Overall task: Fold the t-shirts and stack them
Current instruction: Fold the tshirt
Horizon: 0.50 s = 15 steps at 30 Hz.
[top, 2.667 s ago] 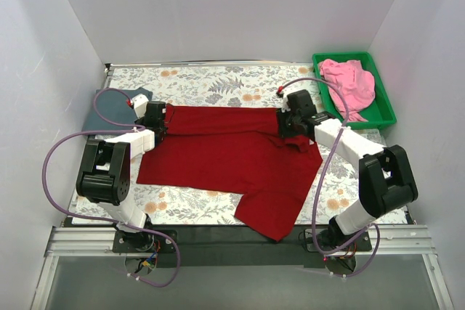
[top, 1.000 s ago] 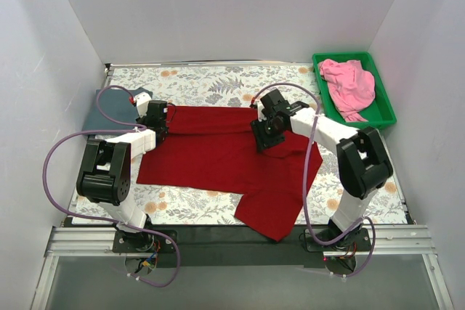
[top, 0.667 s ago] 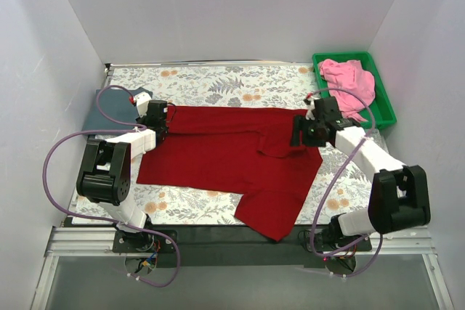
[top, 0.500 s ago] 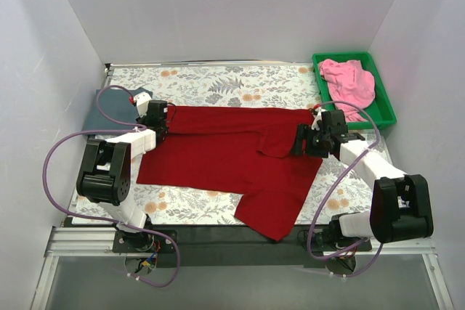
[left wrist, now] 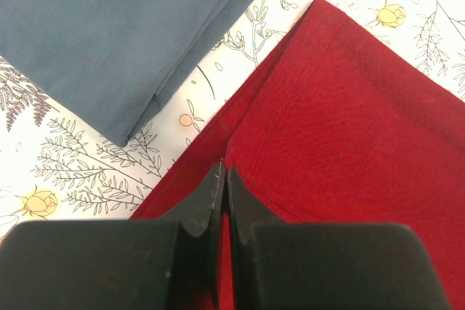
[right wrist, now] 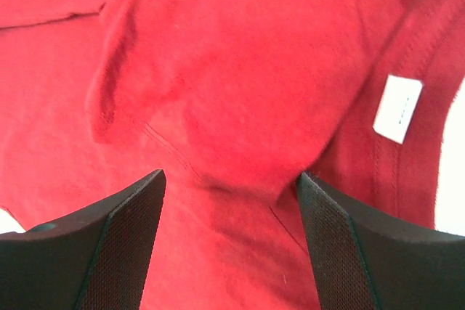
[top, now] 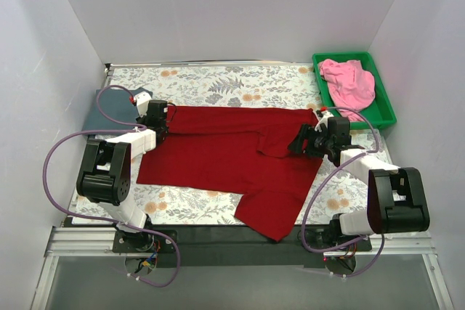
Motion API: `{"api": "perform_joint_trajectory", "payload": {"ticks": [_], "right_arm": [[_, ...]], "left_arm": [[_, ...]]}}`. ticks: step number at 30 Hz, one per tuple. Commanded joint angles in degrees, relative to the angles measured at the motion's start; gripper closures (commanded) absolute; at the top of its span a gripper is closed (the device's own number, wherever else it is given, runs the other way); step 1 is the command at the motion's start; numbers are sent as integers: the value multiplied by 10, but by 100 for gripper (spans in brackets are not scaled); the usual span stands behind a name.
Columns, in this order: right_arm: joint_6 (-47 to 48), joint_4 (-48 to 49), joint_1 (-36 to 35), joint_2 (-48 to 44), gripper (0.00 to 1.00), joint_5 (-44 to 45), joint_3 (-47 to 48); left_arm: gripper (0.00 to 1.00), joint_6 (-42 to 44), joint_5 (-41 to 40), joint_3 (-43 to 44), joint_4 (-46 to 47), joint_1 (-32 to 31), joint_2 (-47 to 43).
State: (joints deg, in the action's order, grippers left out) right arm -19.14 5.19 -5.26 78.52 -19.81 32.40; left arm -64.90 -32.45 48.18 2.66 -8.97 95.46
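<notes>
The dark red t-shirt [top: 225, 154] lies spread across the middle of the table, a sleeve folded in at its right and a tail hanging toward the front edge. My left gripper [top: 158, 123] is shut on the shirt's far left corner [left wrist: 240, 143]. My right gripper [top: 304, 140] is open, its jaws wide apart over the folded sleeve [right wrist: 232, 99] at the shirt's right side, holding nothing. A white label [right wrist: 397, 108] shows by the collar. The slate blue-grey shirt [top: 102, 110] lies folded at the far left; it also shows in the left wrist view [left wrist: 109, 27]. The pink shirt [top: 349, 83] is crumpled in the bin.
A green plastic bin [top: 381, 110] stands at the back right corner. The table has a floral cloth [top: 232, 85]. White walls close in the left, back and right. Purple cables loop beside both arms.
My right gripper carried the sleeve left over the shirt, let it go and drew back to the right. It now sits open at the shirt's right side. My left gripper has not moved.
</notes>
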Motion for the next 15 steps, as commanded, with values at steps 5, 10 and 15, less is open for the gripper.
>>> {"api": "perform_joint_trajectory", "payload": {"ticks": [5, 10, 15], "right_arm": [[9, 90, 3, 37, 34, -36, -12], [9, 100, 4, 45, 36, -82, -9], [-23, 94, 3, 10, 42, -133, -3]], "left_arm": [[97, 7, -24, 17, 11, -2, -6], [97, 8, -24, 17, 11, -2, -5], [97, 8, -24, 18, 10, -2, -5]]}}
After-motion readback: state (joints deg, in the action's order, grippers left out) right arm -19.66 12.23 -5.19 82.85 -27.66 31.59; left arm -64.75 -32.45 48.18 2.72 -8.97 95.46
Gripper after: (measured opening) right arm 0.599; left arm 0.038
